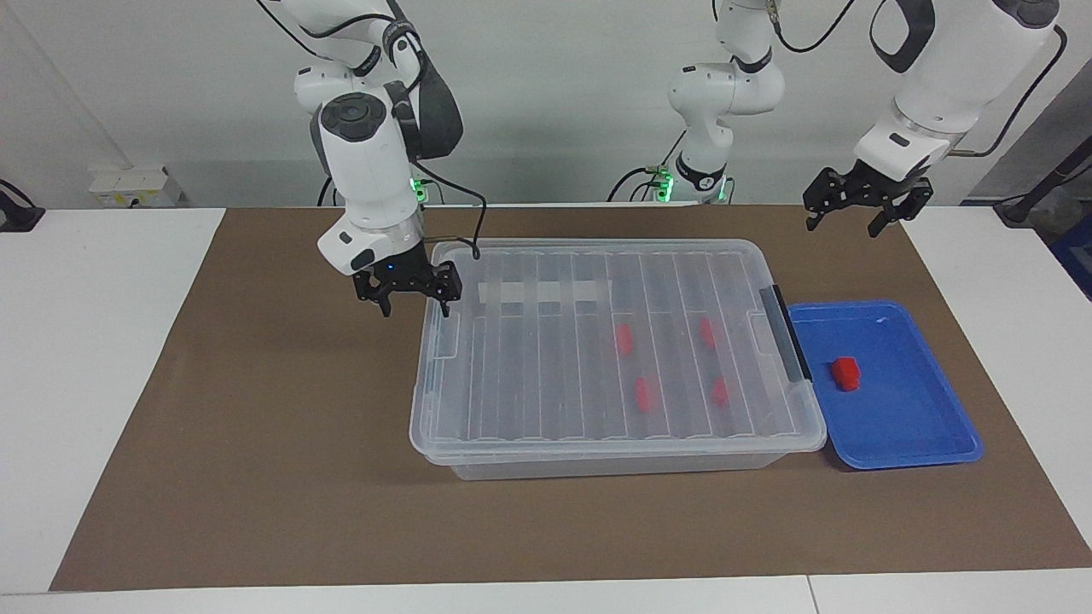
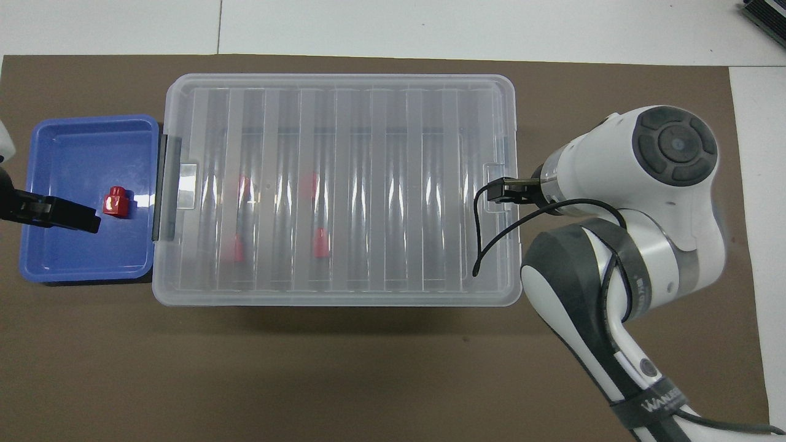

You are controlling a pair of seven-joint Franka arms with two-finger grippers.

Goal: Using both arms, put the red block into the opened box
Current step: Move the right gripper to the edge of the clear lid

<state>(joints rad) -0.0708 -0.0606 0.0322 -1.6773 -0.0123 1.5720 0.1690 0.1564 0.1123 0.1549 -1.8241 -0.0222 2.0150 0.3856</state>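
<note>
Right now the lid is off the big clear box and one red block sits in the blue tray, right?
Not quite. The facing view shows the ribbed lid on the box, shut. The rest holds: one red block sits in the blue tray.

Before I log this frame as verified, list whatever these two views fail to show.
- Right gripper: overhead view shows it over the lid's end but not how high; contact with the box rim is not settled in the facing view either.
- Left gripper: overhead view's edge cuts off all but a tip over the blue tray.
- Four red blocks in the box: blurred by the ribbed lid in both views; shapes unreadable.
- Black end latch: whether fastened, too small.
</note>
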